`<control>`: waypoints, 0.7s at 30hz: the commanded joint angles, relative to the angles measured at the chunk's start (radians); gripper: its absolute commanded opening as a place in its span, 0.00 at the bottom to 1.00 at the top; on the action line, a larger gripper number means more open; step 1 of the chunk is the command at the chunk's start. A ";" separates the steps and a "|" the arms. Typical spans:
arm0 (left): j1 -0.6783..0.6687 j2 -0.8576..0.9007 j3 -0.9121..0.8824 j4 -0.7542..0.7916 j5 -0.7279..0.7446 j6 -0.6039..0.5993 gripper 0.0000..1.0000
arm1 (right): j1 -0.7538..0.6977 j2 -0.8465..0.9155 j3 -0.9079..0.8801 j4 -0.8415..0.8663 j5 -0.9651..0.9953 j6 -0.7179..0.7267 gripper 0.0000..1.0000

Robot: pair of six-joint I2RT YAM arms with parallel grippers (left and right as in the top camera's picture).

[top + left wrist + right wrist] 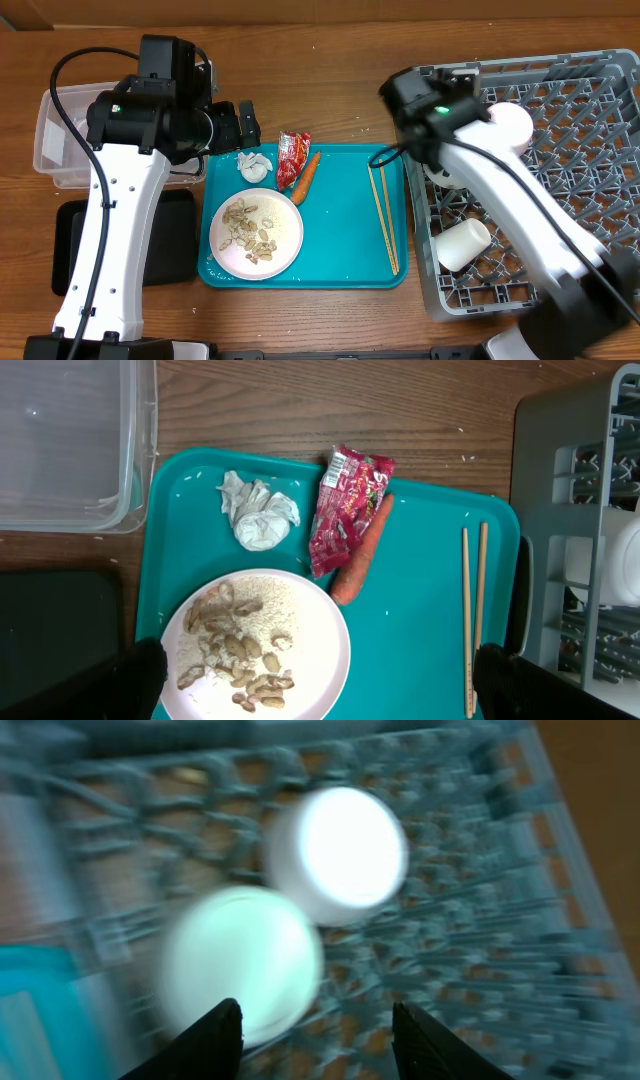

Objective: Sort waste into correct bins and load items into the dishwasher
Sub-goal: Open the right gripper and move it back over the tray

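Showing a wooden tabletop (pixel 330 90) with waste on a tray and bowls in a rack. A large rectangular teal plastic tray (pixel 345 235), smooth and glossy with a raised rim, lies at centre.

On it are:
- a round pale plate (pixel 288 225) strewn with beige, peanut-like food scraps (pixel 250 235);
- a crumpled white tissue (pixel 253 165), soft and creased, just beyond the plate;
- a red crinkled snack wrapper (pixel 292 158) of shiny foil;
- a small orange carrot piece (pixel 306 177), tapered and smooth, lying against the wrapper's edge;
- a pair of thin light wooden chopsticks (pixel 385 220), straight and side by side along the tray's right side.

A clear plastic rectangular tub (pixel 50 155) with rounded corners stands left of the teal tray. A shallow flat black rectangular tray (pixel 175 245), matt, lies nearer, partly under the left arm.

The large square grey plastic dish rack (pixel 560 180), an open lattice with upright pegs, sits right of the teal tray. It holds a round white bowl (pixel 510 125) and a white cup-shaped bowl (pixel 465 243) lying on its side.

The left gripper (pixel 320 675) hangs beyond the plate, fingers spread wide and empty. The right gripper (pixel 320 1040) is over the rack, fingers parted with nothing between them. Its view is motion-blurred and shows round pale bowl shapes (pixel 335 845) on the lattice.
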 commanded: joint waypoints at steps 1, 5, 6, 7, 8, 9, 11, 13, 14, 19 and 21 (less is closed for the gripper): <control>0.002 -0.007 0.013 0.000 -0.003 -0.006 1.00 | 0.006 -0.156 0.034 0.040 -0.364 -0.064 0.52; 0.002 -0.007 0.013 0.000 -0.003 -0.006 1.00 | 0.007 -0.310 0.034 0.082 -0.538 -0.130 0.54; 0.002 -0.007 0.013 0.000 -0.003 -0.006 1.00 | 0.006 -0.343 0.034 0.086 -0.556 -0.131 0.56; 0.002 -0.007 0.013 0.000 -0.003 -0.006 1.00 | 0.007 -0.377 0.034 0.088 -0.566 -0.130 0.58; 0.002 -0.007 0.013 0.000 -0.003 -0.006 1.00 | 0.006 -0.406 0.034 0.087 -0.566 -0.131 0.59; 0.002 -0.007 0.013 0.000 -0.003 -0.006 1.00 | 0.006 -0.436 0.034 0.087 -0.566 -0.132 0.61; 0.002 -0.007 0.013 0.000 -0.003 -0.006 1.00 | 0.006 -0.486 0.034 0.087 -0.566 -0.146 0.70; 0.002 -0.007 0.013 0.000 -0.003 -0.006 1.00 | 0.006 -0.526 0.034 0.080 -0.569 -0.145 0.81; 0.002 -0.007 0.013 0.000 -0.003 -0.006 1.00 | 0.006 -0.542 0.034 0.071 -0.576 -0.145 0.87; 0.002 -0.007 0.013 0.000 -0.003 -0.006 1.00 | 0.007 -0.557 0.024 -0.005 -0.753 -0.145 0.72; 0.002 -0.007 0.013 0.000 -0.003 -0.006 1.00 | 0.014 -0.526 -0.010 -0.037 -0.813 -0.145 0.68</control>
